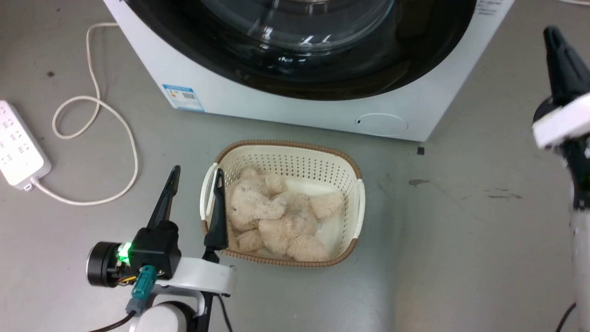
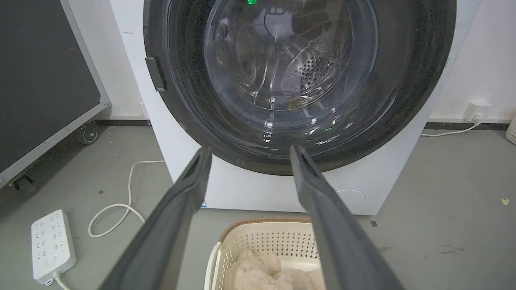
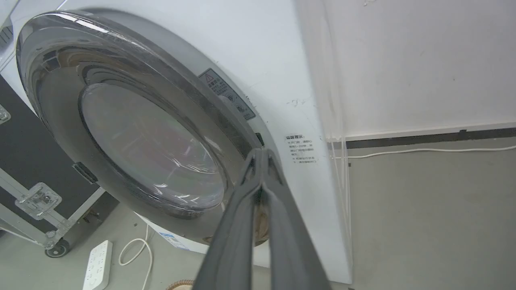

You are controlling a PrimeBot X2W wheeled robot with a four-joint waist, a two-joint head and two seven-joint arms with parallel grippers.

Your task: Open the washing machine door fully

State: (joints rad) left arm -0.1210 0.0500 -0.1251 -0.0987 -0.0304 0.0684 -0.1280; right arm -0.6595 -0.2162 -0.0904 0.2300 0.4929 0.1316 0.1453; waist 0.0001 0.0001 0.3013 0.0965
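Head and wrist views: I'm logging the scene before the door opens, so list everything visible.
washing machine: one, white, behind the basket
washing machine door: one, glossy black, machine front
round flap: one, white, machine's lower right
basket: one, cream with brown rim, floor before machine
plush toy: beige, count unclear, in basket
power strip: one, white, floor left
looped cable: one, white, beside strip
wheeled case: one, black, left of machine
left end effector: one, dark, open, by basket
right end effector: one, dark, shut, near door's edge

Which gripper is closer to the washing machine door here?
Right. The right gripper, shut, sits by the right edge of the washing machine door; the left gripper, open, hangs farther back by the basket.
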